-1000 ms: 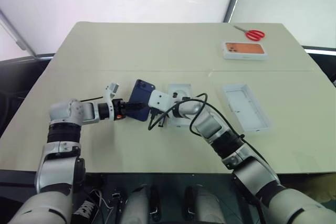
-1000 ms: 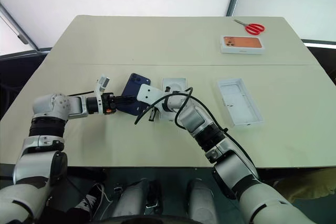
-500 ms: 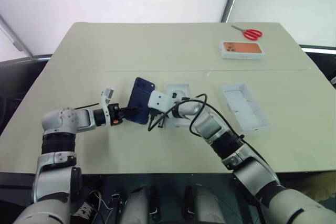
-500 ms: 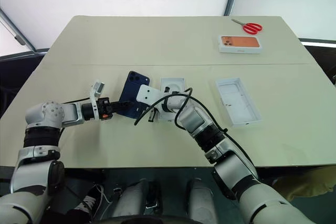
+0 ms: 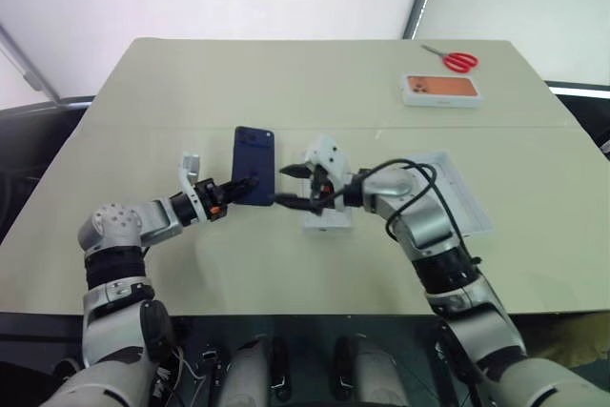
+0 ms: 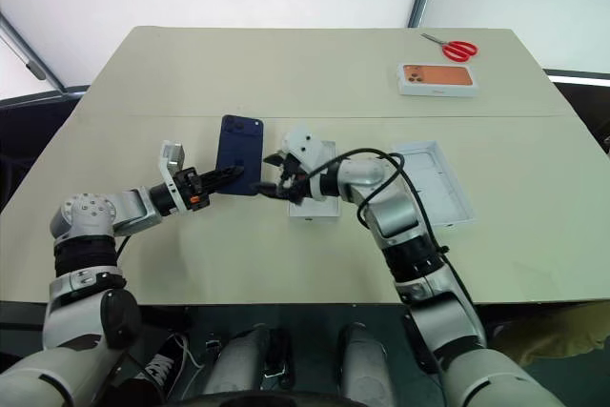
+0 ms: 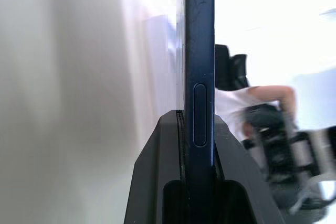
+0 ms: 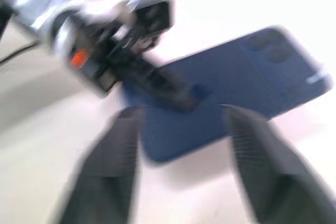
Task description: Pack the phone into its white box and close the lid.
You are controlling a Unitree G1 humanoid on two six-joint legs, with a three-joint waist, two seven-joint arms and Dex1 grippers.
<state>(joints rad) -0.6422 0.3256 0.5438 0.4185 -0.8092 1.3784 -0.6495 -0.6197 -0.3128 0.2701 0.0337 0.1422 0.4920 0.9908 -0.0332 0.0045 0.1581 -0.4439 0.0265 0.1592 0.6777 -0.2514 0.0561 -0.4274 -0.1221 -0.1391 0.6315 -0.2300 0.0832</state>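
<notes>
The left gripper point(image 5: 238, 188) is clamped on the left long edge of the phone point(image 5: 254, 165), near its lower end, its two black fingers point(image 7: 157, 171) pressed against either flat face so the slim dark blue edge with its side button runs straight up between them in the left wrist view. The phone is held off the table point(image 5: 286, 83), tilted with its back facing the head camera and its camera cluster at the upper corner. Just to the right of it, the right gripper point(image 5: 294, 187) points toward the phone with its jaws spread wide; its fingers point(image 8: 107, 171) stand apart and grip nothing, with the phone's blue back lying beyond the gap between them in the right wrist view. Whether a fingertip touches the phone's near edge cannot be told. A black cable loops from the right wrist back along the forearm. Directly beneath and behind the right gripper rests the white box point(image 6: 313, 207), partly covered by the hand, sitting flat near the middle of the table. Farther to the right, partly behind the right forearm, lies a shallow white rectangular tray point(image 6: 440, 188), open side up, set at a slight angle. Well apart from these, near the far right corner of the table, sits a white box with an orange phone picture point(image 5: 441, 90) on its top, and just beyond it a pair of red-handled scissors point(image 5: 456, 60).
</notes>
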